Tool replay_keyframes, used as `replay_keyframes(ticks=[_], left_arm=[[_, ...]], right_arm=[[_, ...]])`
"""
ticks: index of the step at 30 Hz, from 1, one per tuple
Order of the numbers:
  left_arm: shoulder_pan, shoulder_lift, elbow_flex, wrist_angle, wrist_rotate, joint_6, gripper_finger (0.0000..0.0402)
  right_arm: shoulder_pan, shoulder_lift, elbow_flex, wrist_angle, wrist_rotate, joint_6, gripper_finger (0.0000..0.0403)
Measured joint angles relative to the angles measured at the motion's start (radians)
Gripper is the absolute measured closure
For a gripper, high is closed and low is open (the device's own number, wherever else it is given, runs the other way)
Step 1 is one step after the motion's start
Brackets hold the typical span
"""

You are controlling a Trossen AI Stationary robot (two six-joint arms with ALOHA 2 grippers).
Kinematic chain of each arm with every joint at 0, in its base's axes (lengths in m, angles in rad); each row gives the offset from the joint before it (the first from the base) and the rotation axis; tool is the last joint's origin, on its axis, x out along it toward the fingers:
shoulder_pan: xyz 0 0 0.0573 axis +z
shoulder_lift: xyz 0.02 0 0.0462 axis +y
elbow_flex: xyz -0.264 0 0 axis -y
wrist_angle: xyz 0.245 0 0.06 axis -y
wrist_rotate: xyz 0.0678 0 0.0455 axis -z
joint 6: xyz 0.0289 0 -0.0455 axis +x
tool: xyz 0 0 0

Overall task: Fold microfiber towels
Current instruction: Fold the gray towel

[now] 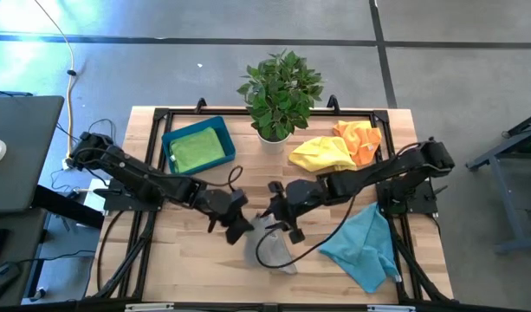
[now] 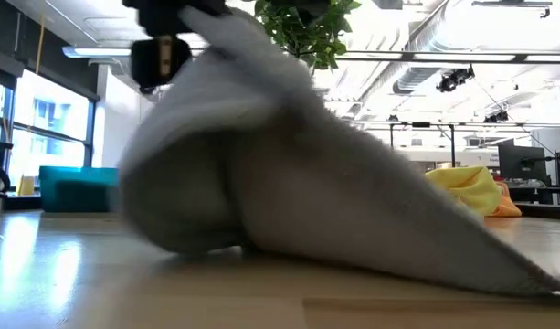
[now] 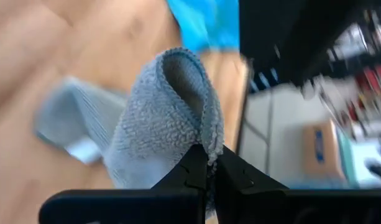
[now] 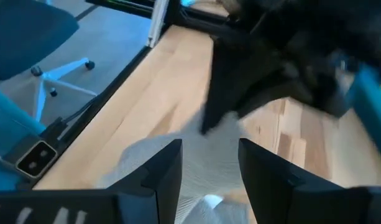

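You've got the left tool point(image 3: 209, 163) pinching the grey towel point(image 3: 165, 118) edge, lifted mid-table; right tool point(image 4: 210, 163) hangs above it w/ fingers apart, holding nothing.

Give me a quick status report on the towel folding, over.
Left gripper shut on grey towel, edge lifted off table. Right gripper open just above the cloth, holding nothing. Nothing blocking; teal towel lies alongside.

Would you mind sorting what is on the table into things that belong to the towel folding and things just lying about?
Belonging to the job:
grey towel, pinched by the left gripper
right gripper, open above it
teal-blue towel
yellow towel
orange towel
lime green towel

Lying about:
blue tray
potted plant
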Motion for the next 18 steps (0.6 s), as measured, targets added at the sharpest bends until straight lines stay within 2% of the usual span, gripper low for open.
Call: replay_keyframes(ticks=[5, 10, 14, 18], left_arm=[[0.047, 0.0, 0.0, 0.006, -0.144, 0.0, 0.0401], [0.114, 0.0, 0.0, -0.074, -0.298, -0.07, 0.0401], [0.154, 0.0, 0.0, -0.141, -0.32, -0.079, 0.0401], [0.175, 0.0, 0.0, -0.182, -0.315, -0.079, 0.0401]], right_arm=[[0.0, -0.043, 0.0, -0.136, 0.075, 0.189, 0.0254], [0.018, -0.041, 0.0, -0.292, 0.197, 0.42, 0.0254], [0.048, -0.012, -0.032, -0.374, 0.308, 0.601, 0.0254], [0.081, -0.01, -0.129, -0.313, 0.344, 0.734, 0.0254]])
